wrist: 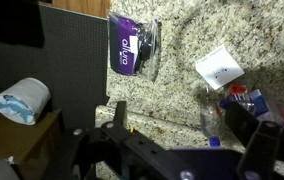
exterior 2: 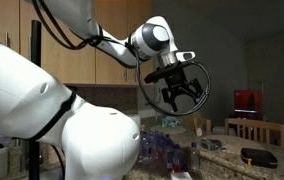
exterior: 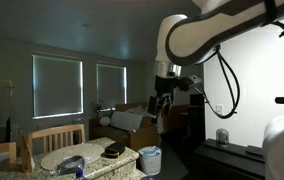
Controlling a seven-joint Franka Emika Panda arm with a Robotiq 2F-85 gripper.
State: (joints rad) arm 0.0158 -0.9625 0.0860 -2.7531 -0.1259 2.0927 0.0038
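One spread-fingered gripper [exterior 2: 180,98] hangs well above the counter edge [wrist: 114,90].

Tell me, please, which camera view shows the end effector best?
An exterior view shows it best: the end effector hangs large and side-on against a plain wall, fingers spread. In an exterior view it is small and dark. The wrist view catches only its two dark fingers at the lower edge.

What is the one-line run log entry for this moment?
arm: high above counter | claw: open, empty | below: purple packet, white paper on granite counter | contact: none
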